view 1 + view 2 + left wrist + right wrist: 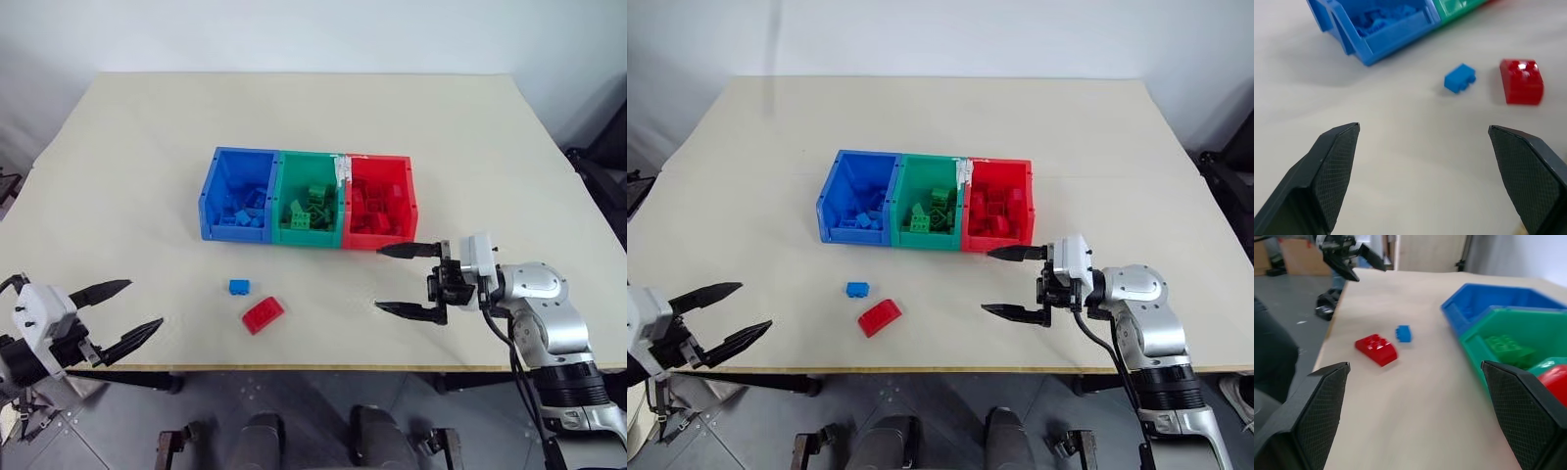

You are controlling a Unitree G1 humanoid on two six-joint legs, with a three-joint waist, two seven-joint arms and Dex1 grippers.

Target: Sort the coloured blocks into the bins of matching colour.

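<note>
Three joined bins stand mid-table: blue bin (217, 188), green bin (310, 236) and red bin (381, 239), each holding several blocks of its own colour. Two loose blocks lie on the table in front of them: a small blue block (239, 286) and a larger red block (263, 314). My left gripper (121, 313) hangs open at the table's near left edge, pointing toward those blocks, nothing between its fingers. My right gripper (409, 280) stands open in front of the red bin, pointing left toward the loose blocks, empty.
The beige table (313, 127) has wide bare room behind and on both sides of the bins. Its front edge runs just below the loose blocks. Dark equipment stands beyond the right edge (598, 176).
</note>
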